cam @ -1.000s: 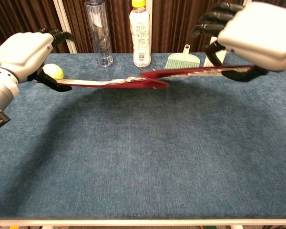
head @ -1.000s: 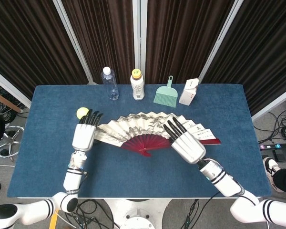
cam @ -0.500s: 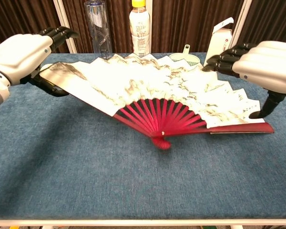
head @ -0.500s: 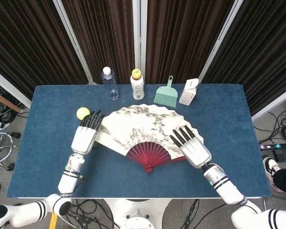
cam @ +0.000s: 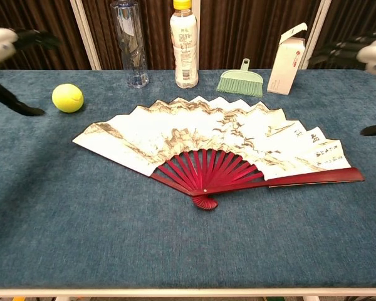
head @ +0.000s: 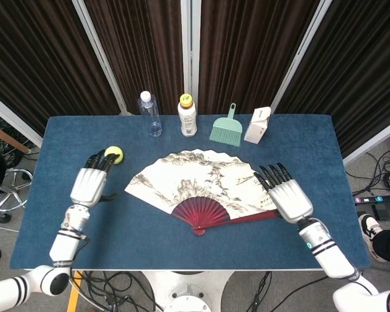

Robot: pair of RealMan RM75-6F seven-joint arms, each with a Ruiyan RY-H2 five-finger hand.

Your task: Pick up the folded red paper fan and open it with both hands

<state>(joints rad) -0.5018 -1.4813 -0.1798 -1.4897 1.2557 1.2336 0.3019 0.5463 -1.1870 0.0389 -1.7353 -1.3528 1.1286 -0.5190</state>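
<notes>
The red paper fan [head: 198, 185] [cam: 207, 139] lies spread wide open and flat on the blue table [head: 182, 240], its cream painted leaf toward the back and its red ribs meeting at the pivot near the front. My left hand [head: 90, 184] [cam: 3, 47] hovers to the left of the fan, apart from it, fingers extended and holding nothing. My right hand [head: 289, 196] [cam: 370, 53] is beside the fan's right end, also clear of it with fingers spread.
A yellow ball [head: 113, 155] [cam: 67, 98] sits just ahead of my left hand. Along the back edge stand a clear bottle [head: 149, 114], a white bottle with yellow cap [head: 188, 115], a green hand brush [head: 226, 126] and a white carton [head: 257, 125].
Both hands released the fan and drew outward, left hand to the left and right hand to the right. The fan dropped from its tilted, held position to lie flat on the table.
</notes>
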